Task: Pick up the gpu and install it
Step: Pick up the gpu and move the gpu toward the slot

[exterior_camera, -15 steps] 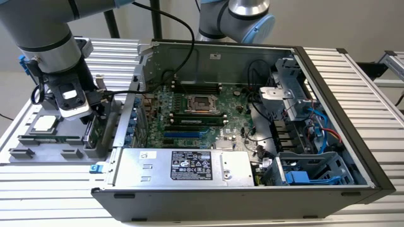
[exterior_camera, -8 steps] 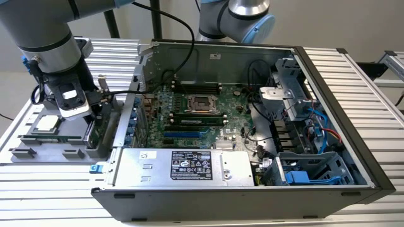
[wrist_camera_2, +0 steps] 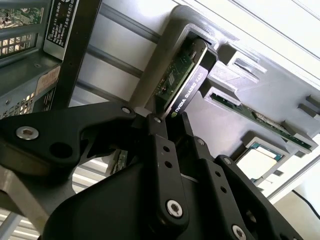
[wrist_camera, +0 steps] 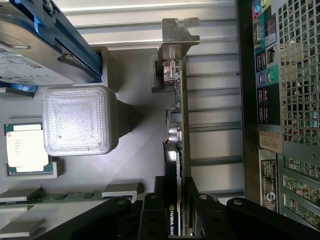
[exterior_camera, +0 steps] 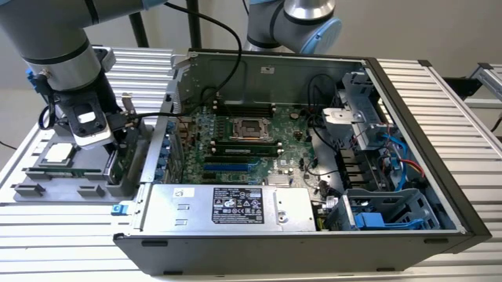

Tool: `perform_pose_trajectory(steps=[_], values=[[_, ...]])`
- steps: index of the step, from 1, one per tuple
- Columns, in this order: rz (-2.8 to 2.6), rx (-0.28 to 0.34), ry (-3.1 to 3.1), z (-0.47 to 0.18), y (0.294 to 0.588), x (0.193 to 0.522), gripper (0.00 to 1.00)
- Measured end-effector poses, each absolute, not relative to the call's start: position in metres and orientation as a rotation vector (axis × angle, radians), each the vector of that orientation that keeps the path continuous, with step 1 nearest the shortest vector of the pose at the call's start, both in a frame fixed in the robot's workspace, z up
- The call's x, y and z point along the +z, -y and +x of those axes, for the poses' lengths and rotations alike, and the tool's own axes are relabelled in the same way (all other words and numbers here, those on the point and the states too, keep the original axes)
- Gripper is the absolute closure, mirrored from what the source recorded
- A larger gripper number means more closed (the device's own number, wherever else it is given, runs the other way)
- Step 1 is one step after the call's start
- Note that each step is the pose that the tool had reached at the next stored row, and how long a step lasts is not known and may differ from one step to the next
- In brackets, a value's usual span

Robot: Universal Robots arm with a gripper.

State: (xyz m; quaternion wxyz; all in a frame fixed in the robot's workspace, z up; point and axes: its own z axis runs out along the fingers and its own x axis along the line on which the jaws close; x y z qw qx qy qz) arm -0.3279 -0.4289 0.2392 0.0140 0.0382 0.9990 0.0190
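Over on the exterior view's left, a gray parts tray (exterior_camera: 55,187) is parked on the slatted metal table (exterior_camera: 70,235). A processor (exterior_camera: 59,154) is laid flat in one pocket, and a memory stick (exterior_camera: 63,172) is set on edge just in front of it. At the side of the tray nearest the computer, the gpu (exterior_camera: 117,161) is stood on edge in its slot, with the arm positioned right above it.

A closer look is given by both wrist views. The gripper (wrist_camera: 177,192) is clamped across the card's edge, with one black finger pressed on the shroud face and the other on the bare green board side, so the fingers are closed on the gpu. The card's far end is seen sitting in the tray's holder in the second wrist view. Its silver bracket (wrist_camera: 179,35) is at the end away from the fingers. A silver hard drive (wrist_camera: 35,45) with blue rails is seen in the first wrist view, near the processor pocket.

Further right, an open computer case (exterior_camera: 314,249) is laid on its side just beside the tray. Inside, the motherboard (exterior_camera: 251,138) is seen in the middle and the power supply (exterior_camera: 227,205) along the near edge. A drive cage (exterior_camera: 384,208) with blue parts is at the exterior view's right, with red and blue cables (exterior_camera: 408,167) looped above it.
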Motion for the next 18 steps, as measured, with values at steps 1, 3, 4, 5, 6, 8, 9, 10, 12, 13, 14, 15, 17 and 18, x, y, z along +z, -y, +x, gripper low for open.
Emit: perform_pose_trajectory(steps=[1, 3, 4, 5, 6, 8, 9, 10, 12, 13, 14, 15, 17, 18], values=[[0.119, 0.059, -3.111, -0.328, 0.429, 0.239, 1.0], [0.119, 0.059, -3.111, -0.328, 0.429, 0.239, 1.0], [0.119, 0.059, -3.111, -0.328, 0.429, 0.239, 1.0], [0.119, 0.059, -3.111, -0.328, 0.429, 0.239, 1.0], [0.119, 0.059, -3.111, -0.328, 0.429, 0.239, 1.0], [0.119, 0.059, -3.111, -0.328, 0.429, 0.239, 1.0], [0.119, 0.059, -3.111, -0.328, 0.429, 0.24, 1.0], [0.119, 0.059, -3.111, -0.328, 0.429, 0.24, 1.0], [0.119, 0.059, -3.111, -0.328, 0.429, 0.243, 1.0], [0.119, 0.059, -3.111, -0.328, 0.429, 0.244, 1.0], [0.119, 0.059, -3.111, -0.328, 0.429, 0.245, 1.0], [0.119, 0.059, -3.111, -0.328, 0.429, 0.247, 1.0], [0.119, 0.059, -3.111, -0.328, 0.429, 0.251, 1.0], [0.119, 0.059, -3.111, -0.328, 0.429, 0.252, 1.0]])
